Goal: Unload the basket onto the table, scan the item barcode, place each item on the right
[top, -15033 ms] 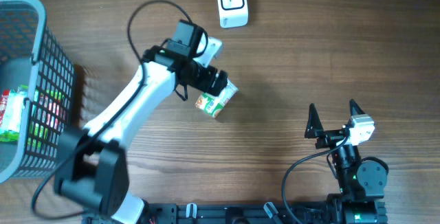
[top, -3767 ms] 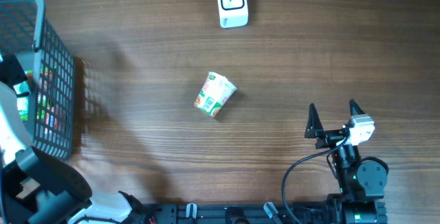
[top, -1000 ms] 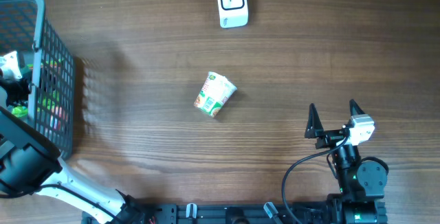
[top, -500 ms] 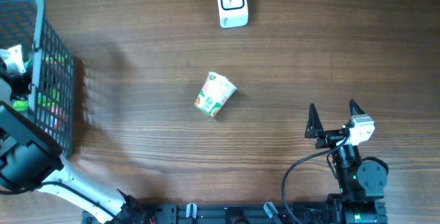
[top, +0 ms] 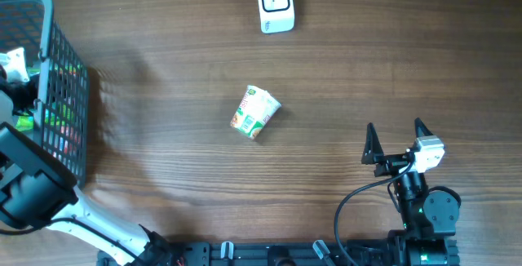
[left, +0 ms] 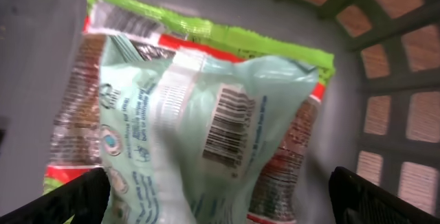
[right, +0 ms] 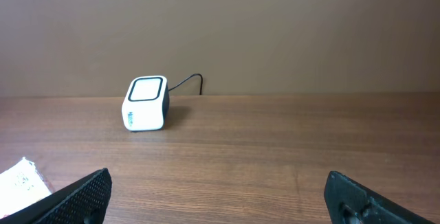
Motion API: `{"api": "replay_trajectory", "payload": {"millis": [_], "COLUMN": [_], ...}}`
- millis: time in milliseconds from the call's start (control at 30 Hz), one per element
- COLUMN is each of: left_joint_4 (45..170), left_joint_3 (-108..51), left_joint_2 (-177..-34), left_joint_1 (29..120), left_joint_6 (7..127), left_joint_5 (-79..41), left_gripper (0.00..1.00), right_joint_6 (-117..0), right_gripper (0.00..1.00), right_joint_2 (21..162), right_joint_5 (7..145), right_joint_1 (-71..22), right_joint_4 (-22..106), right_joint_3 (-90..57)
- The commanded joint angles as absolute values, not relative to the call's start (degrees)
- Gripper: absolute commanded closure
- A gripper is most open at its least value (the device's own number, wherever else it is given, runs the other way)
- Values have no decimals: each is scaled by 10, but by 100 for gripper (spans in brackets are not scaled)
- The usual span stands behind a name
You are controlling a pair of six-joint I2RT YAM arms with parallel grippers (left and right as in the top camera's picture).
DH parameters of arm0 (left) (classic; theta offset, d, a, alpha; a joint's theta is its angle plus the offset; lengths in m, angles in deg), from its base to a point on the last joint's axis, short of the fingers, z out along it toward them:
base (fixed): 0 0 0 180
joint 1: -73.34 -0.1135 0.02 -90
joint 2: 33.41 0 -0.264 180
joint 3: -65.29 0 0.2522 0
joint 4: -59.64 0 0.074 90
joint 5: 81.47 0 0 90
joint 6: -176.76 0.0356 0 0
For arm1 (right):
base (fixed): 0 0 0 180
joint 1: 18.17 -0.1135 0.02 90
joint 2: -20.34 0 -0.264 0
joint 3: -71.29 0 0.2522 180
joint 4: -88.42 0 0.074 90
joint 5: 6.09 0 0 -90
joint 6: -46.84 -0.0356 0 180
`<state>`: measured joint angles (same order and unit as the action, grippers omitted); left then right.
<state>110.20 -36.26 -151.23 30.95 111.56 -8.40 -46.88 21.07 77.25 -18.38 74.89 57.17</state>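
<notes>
left gripper (left: 223,200) has left the mid-table packet, swung off to the left edge of the table (top: 367,62) and dropped into the basket (top: 69,95). over the last second it only crept a little deeper.

near right corner: right gripper (top: 395,135) parked, fingers spread, nothing in them. no change there.

left edge, in the basket: left fingers wide apart and empty. a pale packet (left: 151,114) lies straight below them, on top of red-and-green packets (left: 75,100). its barcode (left: 230,124) faces up, plain in the wrist view. cannot tell if the fingertips touch the film yet.

table middle: soft packet lying flat, alone, well apart from both grippers.

far edge, about centre: scanner (top: 275,3) on its own, window up, cable trailing off behind it.

reading: mid-table packet looks set aside, and the one in the basket is the item in hand now. step is the pick, not yet made. next it needs a close on the packet, a lift clear of the basket wall, then a long carry across to the scanner. the code faces up now, so it will likely need turning toward the window. slack film may slip or crumple over the code.
</notes>
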Motion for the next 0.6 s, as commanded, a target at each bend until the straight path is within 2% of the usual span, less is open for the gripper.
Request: {"api": "replay_trajectory", "payload": {"millis": [0,167,200,233,300,333,467,567], "left_joint_4": [1101,1098,1093,1087,1071,1065,1057,1052], "left_joint_3": [-353,-346,-346,-346,-346,-346,-346,-347], "left_joint_2": [-1550,-1582,-1585,-1585,-1579,-1577,-1568,-1560], "left_joint_1": [318,319,319,319,319,318,318,318], "left_joint_6": [1133,1136,1136,1134,1134,1134,1134,1127], "left_joint_5": [-94,-77,-62,-38,22,34,54,95], "left_gripper": [0,0,7,21,63,70,76,86], "right_joint_6": [-463,-463,-463,-463,-463,-463,-463,-463], "right_gripper": [0,0,0,0,0,0,1,0], "right_joint_2": [208,208,208,208,208,208,208,208], "right_joint_5": [764,764,764,764,764,764,764,764], "right_joint_1": [-183,-183,-183,-183,-183,-183,-183,-183], "right_joint_4": [752,752,751,751,752,751,752,752], "right_joint_3": [572,572,572,572,572,572,572,572]}}
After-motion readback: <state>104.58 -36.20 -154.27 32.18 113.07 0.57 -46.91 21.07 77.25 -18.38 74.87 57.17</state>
